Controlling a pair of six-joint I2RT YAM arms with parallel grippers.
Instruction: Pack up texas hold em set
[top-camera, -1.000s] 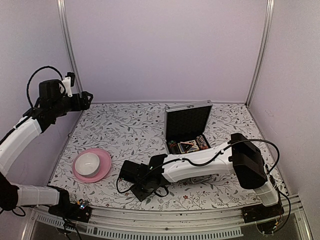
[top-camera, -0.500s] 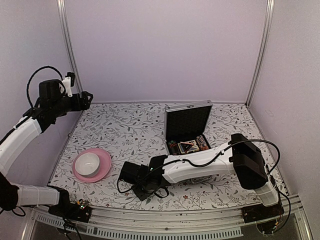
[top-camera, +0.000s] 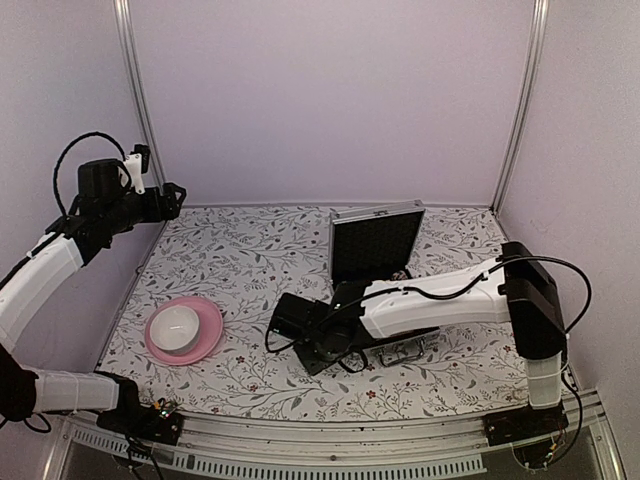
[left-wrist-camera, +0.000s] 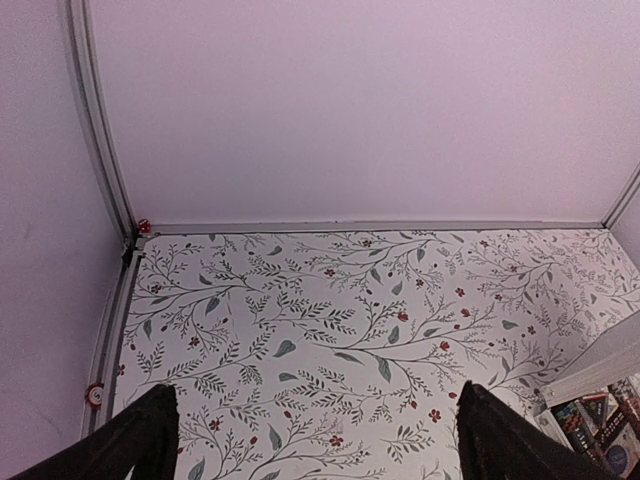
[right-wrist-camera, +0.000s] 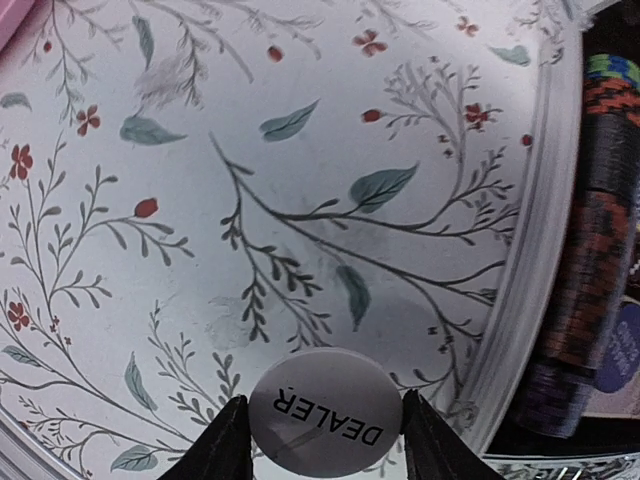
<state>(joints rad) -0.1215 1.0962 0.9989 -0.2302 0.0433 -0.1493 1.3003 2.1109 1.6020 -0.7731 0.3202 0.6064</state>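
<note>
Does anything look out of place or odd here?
Nothing spilled or damaged. The DEALER button is outside the open case, pinched in the right gripper. A pink plate with a white bowl sits apart on the left, unrelated to poker.

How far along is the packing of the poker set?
Done: striped chips already sit in the open silver case. In hand: the right end effector grips the white DEALER button beside the case. Remaining: place the button inside and close the case.

Soft, even, pink-tinted light in all views; faint shadow beneath the right arm (top-camera: 440, 300) at lower centre; poker chips (right-wrist-camera: 590, 230) at the right edge dim and slightly blurred
</note>
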